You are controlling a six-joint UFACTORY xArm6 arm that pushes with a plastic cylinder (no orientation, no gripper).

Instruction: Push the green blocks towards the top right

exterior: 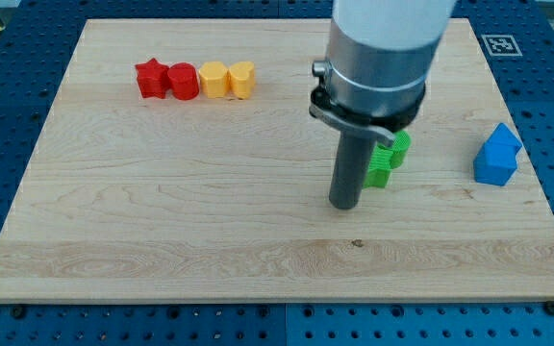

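Note:
Two green blocks sit together right of the board's middle: one low and left, the other above and right, partly hidden by the arm. Their shapes are hard to make out. My tip rests on the board just left of and below the lower green block, close to it; I cannot tell if it touches.
A red star block, a red round block, a yellow block and a yellow heart-like block stand in a row at the view's top left. Two blue blocks sit near the right edge. A marker tag lies off the board's top right corner.

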